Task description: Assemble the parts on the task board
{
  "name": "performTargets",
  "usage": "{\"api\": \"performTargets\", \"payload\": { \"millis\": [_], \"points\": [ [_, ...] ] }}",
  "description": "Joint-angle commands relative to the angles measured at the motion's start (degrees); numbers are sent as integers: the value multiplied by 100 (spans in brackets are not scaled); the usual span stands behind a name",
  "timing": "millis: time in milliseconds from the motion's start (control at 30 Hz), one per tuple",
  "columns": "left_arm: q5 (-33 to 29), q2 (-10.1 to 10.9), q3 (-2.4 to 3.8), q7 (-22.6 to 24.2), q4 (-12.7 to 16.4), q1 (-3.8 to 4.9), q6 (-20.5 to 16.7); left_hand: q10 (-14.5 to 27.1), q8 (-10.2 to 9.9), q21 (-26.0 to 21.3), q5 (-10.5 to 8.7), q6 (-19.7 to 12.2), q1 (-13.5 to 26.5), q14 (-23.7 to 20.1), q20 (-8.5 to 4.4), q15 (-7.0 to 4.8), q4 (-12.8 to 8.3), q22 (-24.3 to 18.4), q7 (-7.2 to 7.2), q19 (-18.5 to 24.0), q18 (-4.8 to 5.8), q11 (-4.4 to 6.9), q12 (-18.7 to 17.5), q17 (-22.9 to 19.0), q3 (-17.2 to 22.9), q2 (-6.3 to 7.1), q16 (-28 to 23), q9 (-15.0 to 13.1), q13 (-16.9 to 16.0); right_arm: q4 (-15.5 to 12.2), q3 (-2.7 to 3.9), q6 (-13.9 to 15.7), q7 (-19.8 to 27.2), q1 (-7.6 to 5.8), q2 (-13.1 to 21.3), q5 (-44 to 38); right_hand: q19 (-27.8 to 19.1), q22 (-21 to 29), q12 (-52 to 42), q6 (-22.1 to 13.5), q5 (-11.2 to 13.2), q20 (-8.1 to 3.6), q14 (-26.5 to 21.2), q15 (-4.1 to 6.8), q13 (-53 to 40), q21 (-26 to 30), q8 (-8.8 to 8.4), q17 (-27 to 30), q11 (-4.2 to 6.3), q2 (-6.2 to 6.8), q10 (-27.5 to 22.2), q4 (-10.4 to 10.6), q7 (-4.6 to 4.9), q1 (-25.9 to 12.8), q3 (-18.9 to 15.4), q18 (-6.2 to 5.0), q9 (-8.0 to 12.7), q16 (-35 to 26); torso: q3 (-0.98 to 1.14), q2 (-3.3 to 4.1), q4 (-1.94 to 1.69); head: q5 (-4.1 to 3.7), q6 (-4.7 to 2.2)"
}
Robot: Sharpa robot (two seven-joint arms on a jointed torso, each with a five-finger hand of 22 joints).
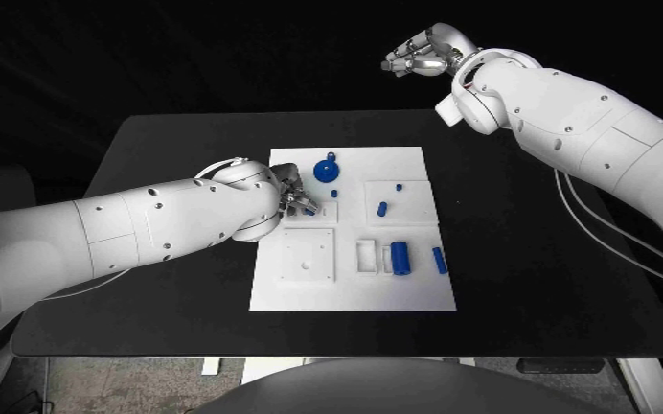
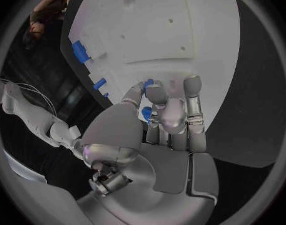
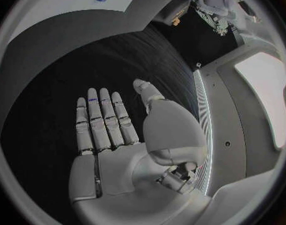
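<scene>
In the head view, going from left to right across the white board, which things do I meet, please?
Silver left hand at the white task board → round blue knob part → small blue peg → thick blue cylinder → slim blue rod.

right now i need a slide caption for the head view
Left hand pinches a small blue part over the white task board while the open right hand hangs raised beyond the table.

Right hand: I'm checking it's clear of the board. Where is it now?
In the head view the right hand is raised beyond the table's far edge, on the right, away from the task board; its fingers are apart, holding nothing.
</scene>
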State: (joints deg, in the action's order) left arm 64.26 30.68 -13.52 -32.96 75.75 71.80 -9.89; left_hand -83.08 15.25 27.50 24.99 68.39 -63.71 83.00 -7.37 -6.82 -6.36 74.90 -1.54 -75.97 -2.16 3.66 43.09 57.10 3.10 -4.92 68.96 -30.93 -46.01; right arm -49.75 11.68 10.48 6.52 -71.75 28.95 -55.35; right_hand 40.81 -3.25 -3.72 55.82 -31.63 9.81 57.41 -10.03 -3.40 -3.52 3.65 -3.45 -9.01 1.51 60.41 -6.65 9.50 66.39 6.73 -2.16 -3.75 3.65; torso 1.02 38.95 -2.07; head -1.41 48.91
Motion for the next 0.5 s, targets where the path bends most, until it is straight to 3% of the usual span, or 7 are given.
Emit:
{"api": "performTargets", "payload": {
  "millis": [33,500],
  "points": [
    [3,3,-34,-72,-33,-44,212,-325,23,-23,-28,401,-135,35,35,8,112,94,373,10,-18,161,45,-3,-48,-57,25,-8,8,-7,1,-42,22,0,1,24,-46,7,28,-41,-26,10,-38,10,9,36,-9,5,-17,-43,-41,15,11,22,-9,-29,-1,-22,1,-2,-1,-7,2],
    [-24,2,-34,-46,-70,-44,171,-320,20,-27,-29,401,-109,31,20,-2,286,92,383,7,-7,168,51,-11,-149,62,31,-17,20,-8,0,-79,23,1,2,22,-80,9,28,-44,-33,15,-85,3,8,38,-8,7,-21,-3,-44,1,15,25,-40,-26,-2,-24,-4,-1,-6,-35,3]
  ]
}}
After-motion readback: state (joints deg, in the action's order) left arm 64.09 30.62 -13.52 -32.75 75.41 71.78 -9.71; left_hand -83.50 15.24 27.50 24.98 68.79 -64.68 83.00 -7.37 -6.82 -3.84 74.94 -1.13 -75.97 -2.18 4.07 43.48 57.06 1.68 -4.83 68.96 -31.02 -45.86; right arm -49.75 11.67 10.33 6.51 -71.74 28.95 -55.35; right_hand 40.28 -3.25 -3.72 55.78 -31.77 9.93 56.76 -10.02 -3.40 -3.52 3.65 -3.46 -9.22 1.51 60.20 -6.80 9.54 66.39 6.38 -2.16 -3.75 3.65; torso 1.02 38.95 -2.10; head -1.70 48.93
